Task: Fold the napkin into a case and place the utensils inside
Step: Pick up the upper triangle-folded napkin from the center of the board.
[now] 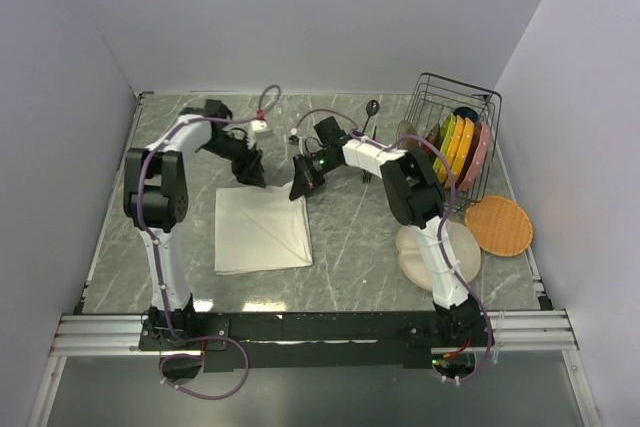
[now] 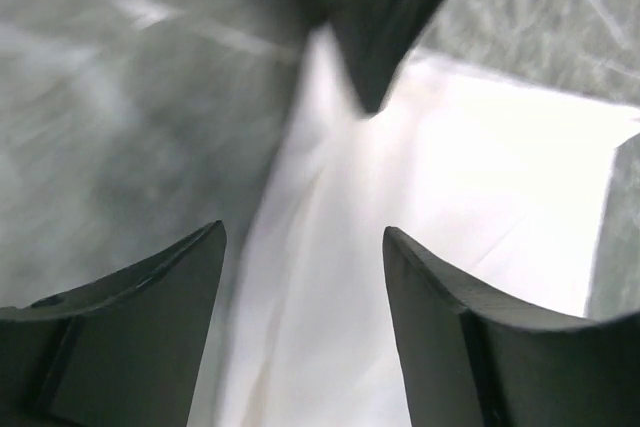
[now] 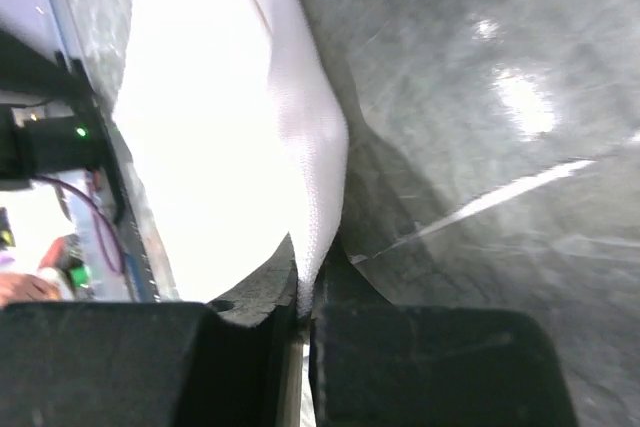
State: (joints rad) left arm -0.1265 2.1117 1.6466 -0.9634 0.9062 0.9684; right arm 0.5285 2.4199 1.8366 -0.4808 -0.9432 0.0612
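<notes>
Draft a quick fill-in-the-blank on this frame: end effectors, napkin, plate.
1. The right end effector pinches the napkin at its far-____ corner.
2. The left end effector hovers over the napkin's far edge with its jaws ____.
3. The beige plate lies partly under the ____ arm.
Missing words: right; open; right.

Cream-white napkin [image 1: 262, 229] on desk [image 1: 350, 237], left of centre, roughly square, diagonal crease across it. Far right corner raised off desk, pinched in right hand [image 1: 301, 189]. Dark slender spoon [image 1: 371, 109] at far side, well apart from napkin.
</notes>
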